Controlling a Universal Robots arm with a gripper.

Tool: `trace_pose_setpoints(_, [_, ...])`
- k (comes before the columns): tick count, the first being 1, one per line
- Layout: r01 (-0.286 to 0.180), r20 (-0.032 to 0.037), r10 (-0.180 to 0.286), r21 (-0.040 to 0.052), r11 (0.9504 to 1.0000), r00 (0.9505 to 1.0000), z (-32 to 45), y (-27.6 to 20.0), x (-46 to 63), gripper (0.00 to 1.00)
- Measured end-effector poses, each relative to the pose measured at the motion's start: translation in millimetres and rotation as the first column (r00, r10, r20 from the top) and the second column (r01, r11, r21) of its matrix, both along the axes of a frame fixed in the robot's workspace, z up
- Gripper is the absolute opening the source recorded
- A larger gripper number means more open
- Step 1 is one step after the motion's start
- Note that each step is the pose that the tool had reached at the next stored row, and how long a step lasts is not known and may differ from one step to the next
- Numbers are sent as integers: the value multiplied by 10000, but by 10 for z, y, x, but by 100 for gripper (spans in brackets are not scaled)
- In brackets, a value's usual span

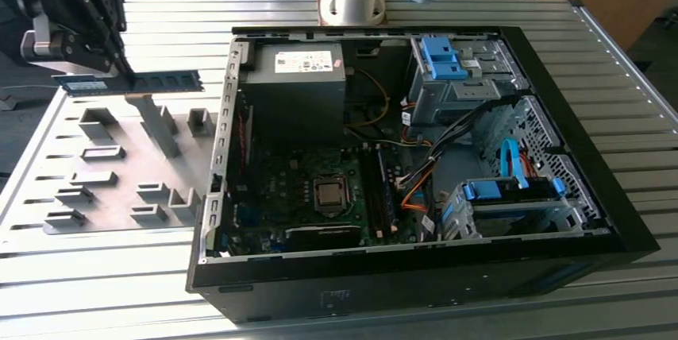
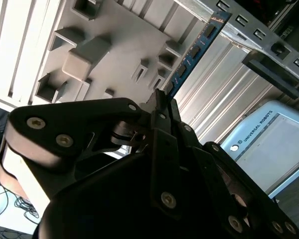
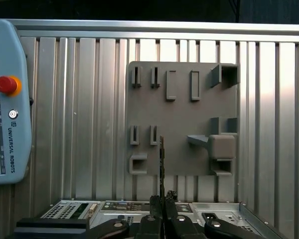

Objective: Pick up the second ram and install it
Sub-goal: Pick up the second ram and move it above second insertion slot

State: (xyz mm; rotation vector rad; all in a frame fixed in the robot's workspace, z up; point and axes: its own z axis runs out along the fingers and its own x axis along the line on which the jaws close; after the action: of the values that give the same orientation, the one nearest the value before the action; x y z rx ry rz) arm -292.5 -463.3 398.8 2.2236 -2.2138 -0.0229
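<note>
over grey holder plate (image 1: pixel 122 165), jaws clamp middle of second ram (image 1: pixel 170 81).

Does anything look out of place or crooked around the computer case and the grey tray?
Nothing looks spilled or damaged. The only thing away from a resting place is the second ram, clamped in the gripper over the grey tray, beside the open computer case. It sits straight in the grip.

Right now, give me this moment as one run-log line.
hand: shut on second ram | ram location: over grey holder tray, outside open PC case | install: not yet done
</note>
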Motion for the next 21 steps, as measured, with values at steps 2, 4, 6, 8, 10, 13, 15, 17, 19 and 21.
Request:
trace_pose_setpoints(2, [0, 0, 0, 0, 10000, 10000, 0, 0, 43, 14])
trace_pose_setpoints(4, [0, 0, 0, 0, 10000, 10000, 0, 0, 86, 14])
trace_pose_setpoints(6, [0, 1, 0, 1, 10000, 10000, -1, 0, 131, 14])
trace_pose_setpoints(8, [0, 0, 0, 0, 10000, 10000, 0, 0, 176, 14])
trace_pose_setpoints(10, [0, 1, 0, 0, 10000, 10000, 0, 0, 215, 14])
trace_pose_setpoints(13, [1, 1, -1, 1, 10000, 10000, 0, 0, 267, 14])
trace_pose_setpoints(15, [1, 0, -1, 0, 10000, 10000, 0, 0, 308, 14])
trace_pose_setpoints(17, [1, 1, -1, 0, 10000, 10000, 0, 0, 348, 14])
trace_pose_setpoints(19, [0, 0, 0, 0, 10000, 10000, 0, 0, 385, 14])
trace_pose_setpoints(21, [0, 1, 0, 0, 10000, 10000, 0, 0, 420, 14])
